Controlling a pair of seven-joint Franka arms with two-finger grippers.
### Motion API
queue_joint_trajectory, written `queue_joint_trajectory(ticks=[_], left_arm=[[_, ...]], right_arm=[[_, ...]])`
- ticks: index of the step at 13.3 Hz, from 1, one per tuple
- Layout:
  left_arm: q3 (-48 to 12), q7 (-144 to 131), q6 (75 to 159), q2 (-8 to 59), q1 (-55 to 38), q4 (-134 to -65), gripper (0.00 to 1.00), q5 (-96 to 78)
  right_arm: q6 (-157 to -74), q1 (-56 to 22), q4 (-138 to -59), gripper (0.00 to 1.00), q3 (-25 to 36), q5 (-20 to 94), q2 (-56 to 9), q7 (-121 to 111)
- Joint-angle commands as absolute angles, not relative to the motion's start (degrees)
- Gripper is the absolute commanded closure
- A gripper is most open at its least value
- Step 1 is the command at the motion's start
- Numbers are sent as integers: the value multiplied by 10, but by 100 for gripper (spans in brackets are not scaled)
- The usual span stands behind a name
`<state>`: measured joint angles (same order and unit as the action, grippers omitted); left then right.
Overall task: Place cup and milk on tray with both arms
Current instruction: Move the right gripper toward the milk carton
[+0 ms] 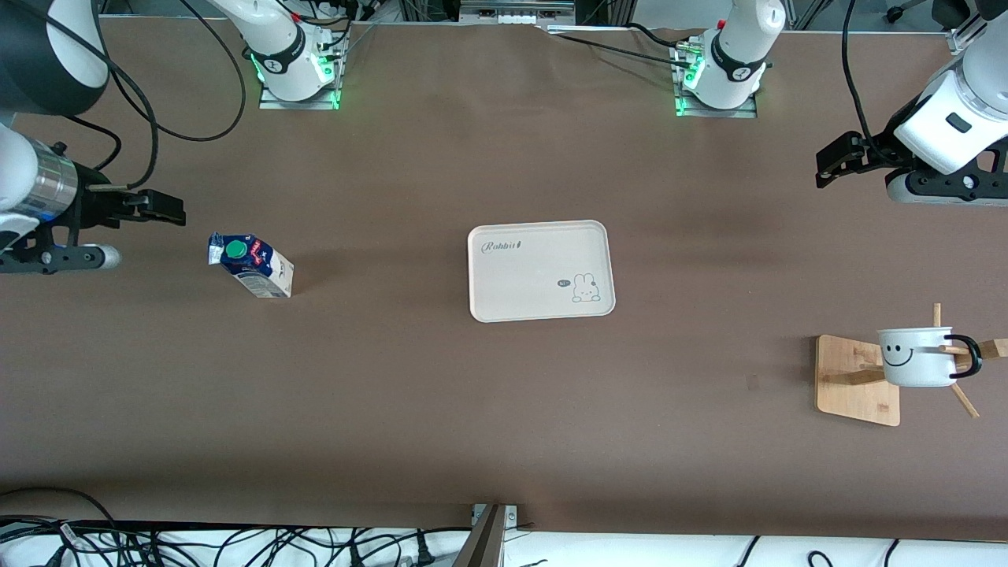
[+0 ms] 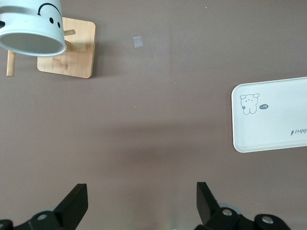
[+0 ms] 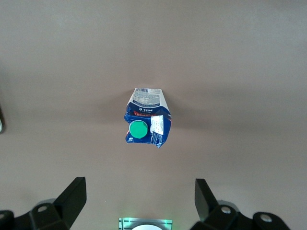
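Note:
The cream tray [image 1: 520, 287] with its bunny drawing lies flat mid-table, bare; part of the tray [image 2: 273, 124] also shows in the left wrist view. The milk [image 1: 252, 264], a blue-and-white carton with a green cap, stands toward the right arm's end. My right gripper [image 1: 169, 211] hovers open beside it, and the milk [image 3: 146, 122] is well clear of that right gripper [image 3: 140, 196]. The smiley cup [image 1: 917, 357] hangs on a wooden rack toward the left arm's end, nearer the camera than the tray. My left gripper [image 1: 825, 167] is open in the air, with the cup [image 2: 31, 28] far from the left gripper [image 2: 142, 196].
The rack's square wooden base [image 1: 854, 386] and pegs [image 1: 965, 402] hold the cup by its black handle. Both arm bases [image 1: 295, 71] [image 1: 720, 79] stand at the table's back edge. Cables run along the front edge.

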<state>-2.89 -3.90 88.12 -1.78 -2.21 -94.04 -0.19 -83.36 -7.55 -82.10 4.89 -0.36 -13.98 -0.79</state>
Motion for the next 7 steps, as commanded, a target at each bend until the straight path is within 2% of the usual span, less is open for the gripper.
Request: queue_joint_trajectory(ticks=[1,7], left_arm=[[-29,-40,871,-18,-25,-933,0,10],[-29,-40,870,-17,-25,-932,0,9]], right_arm=[[-846,-79,-822,0,48,-15,-162,-3],[-848,-90,-822,0,48,-18,-185,-38]])
